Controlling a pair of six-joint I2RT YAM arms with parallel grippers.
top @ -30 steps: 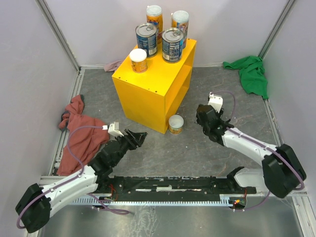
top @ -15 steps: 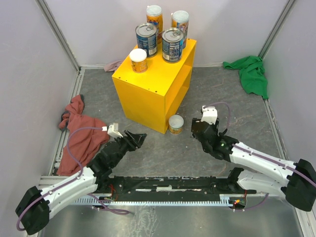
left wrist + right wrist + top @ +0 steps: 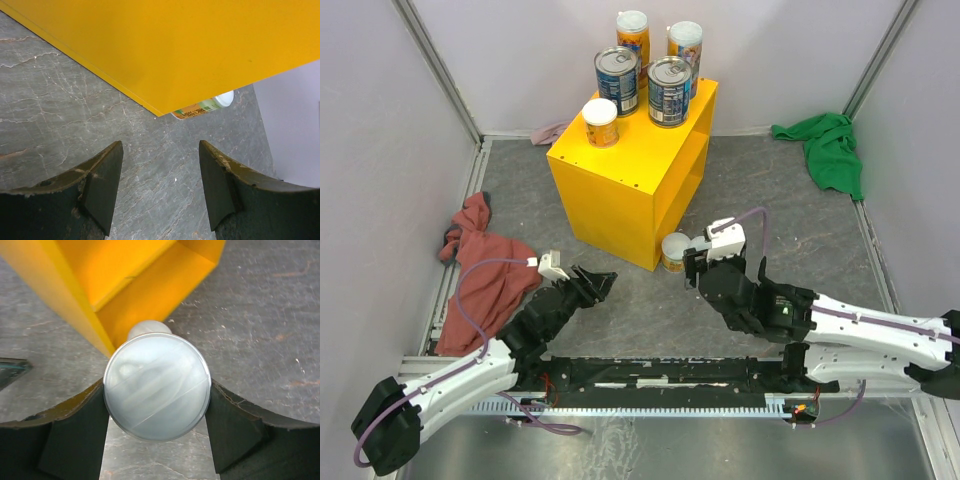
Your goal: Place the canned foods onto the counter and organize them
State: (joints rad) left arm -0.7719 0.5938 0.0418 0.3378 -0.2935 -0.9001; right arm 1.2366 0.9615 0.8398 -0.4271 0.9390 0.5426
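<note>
Right wrist | right gripper [image 3: 157,392] clamped on white-lidded can [image 3: 156,377] | can near counter [image 3: 140,270] corner

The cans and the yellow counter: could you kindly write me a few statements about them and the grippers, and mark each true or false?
1. Five cans stand on top of the counter. True.
2. The left gripper holds a can. False: its fingers stand apart with nothing between them.
3. A short can stands on the floor by the counter's near corner. True.
4. The green cloth lies on the counter. False: it lies on the floor, far right.
5. The right gripper is shut on a white-lidded can. True.
</note>
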